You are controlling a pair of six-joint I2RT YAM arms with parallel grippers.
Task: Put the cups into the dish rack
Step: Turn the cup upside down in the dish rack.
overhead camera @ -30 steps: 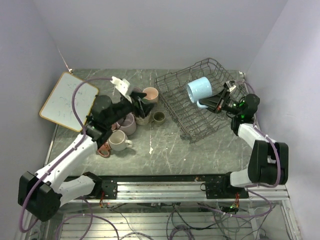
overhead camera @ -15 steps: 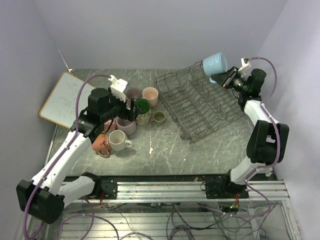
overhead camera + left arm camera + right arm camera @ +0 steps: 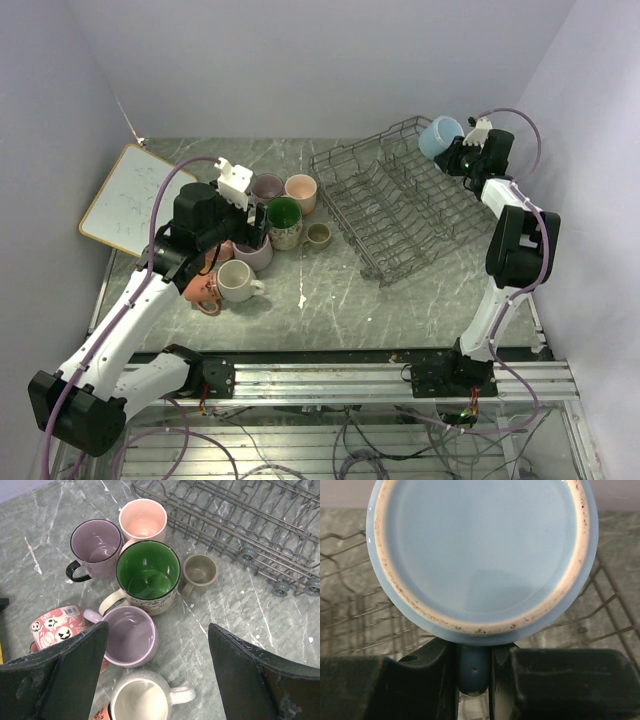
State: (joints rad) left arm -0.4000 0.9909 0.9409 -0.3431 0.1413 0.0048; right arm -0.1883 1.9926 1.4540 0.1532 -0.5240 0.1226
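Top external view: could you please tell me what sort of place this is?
Probably a robotics test cell, not a kitchen: a left arm and right arm bolted to a metal rail, plain walls around the table, and mugs, a dish rack and a whiteboard set out.

The grey marbled desk (image 3: 340, 300) carries the wire dish rack (image 3: 395, 210) at right, a huddle of cups (image 3: 254, 254) centre-left, and a whiteboard (image 3: 130, 200) far left.
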